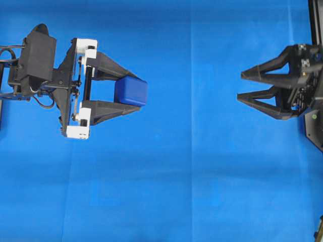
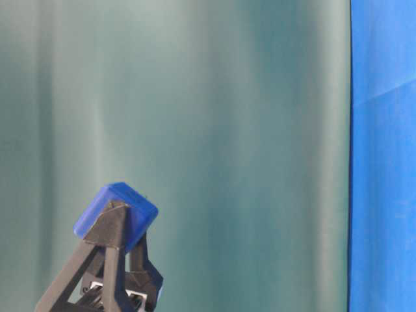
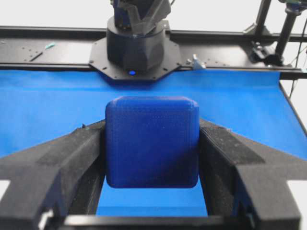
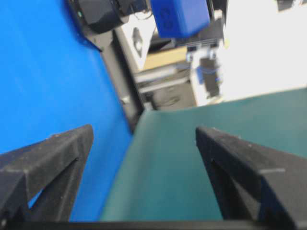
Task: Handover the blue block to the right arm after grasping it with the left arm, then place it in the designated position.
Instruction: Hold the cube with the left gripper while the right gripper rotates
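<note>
Gripped between the fingertips of the left gripper (image 1: 132, 94), the blue block (image 1: 130, 91) is held clear above the blue cloth (image 1: 166, 191) covering the counter, so the grasp is judged done. Well apart from the block, the right gripper (image 1: 240, 86) is seen with jaws spread wide and empty, pointed toward it. The handover and the placing are left. Between block and right gripper nothing is seen but cloth.

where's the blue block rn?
The blue block is on the left side of the overhead view, clamped between the left gripper fingertips above the blue cloth, with a wide gap to the open right gripper.
</note>
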{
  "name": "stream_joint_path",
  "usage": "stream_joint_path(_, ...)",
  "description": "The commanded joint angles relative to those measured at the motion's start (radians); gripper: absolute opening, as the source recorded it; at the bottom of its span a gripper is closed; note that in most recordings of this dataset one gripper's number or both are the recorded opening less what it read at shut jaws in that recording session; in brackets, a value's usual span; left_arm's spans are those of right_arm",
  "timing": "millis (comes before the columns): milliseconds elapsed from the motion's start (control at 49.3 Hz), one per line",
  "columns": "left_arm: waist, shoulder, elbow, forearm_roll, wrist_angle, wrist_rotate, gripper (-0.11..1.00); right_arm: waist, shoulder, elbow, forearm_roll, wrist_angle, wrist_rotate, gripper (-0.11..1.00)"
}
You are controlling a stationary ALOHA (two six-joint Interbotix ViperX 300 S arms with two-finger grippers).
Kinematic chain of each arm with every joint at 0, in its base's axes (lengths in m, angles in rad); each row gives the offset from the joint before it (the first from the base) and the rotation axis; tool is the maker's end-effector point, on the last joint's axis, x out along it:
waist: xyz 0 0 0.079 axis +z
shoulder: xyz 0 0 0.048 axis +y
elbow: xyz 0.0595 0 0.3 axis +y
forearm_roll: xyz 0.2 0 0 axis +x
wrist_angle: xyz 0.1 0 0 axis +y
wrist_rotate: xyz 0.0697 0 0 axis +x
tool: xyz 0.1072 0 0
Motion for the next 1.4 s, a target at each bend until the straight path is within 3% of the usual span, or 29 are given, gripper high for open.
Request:
stream_joint_path(0,0.002,-0.008,-0.014,-0.002,-0.008,-0.002,0.48,-0.002,0.011,-0.029,-0.038,-0.025,-0.026,0.95)
stream_joint_path(284,0.002,-0.009,-0.014,-0.002,-0.008,-0.009,0.48,-0.002,0.012,-0.029,-0.066,-0.029,-0.083,0.95)
stream_joint_path(1379,0.002,-0.008,-0.012,-0.002,-0.006,-0.011,0.48,-0.002,0.006,-0.038,-0.066,-0.041,-0.084,0.95)
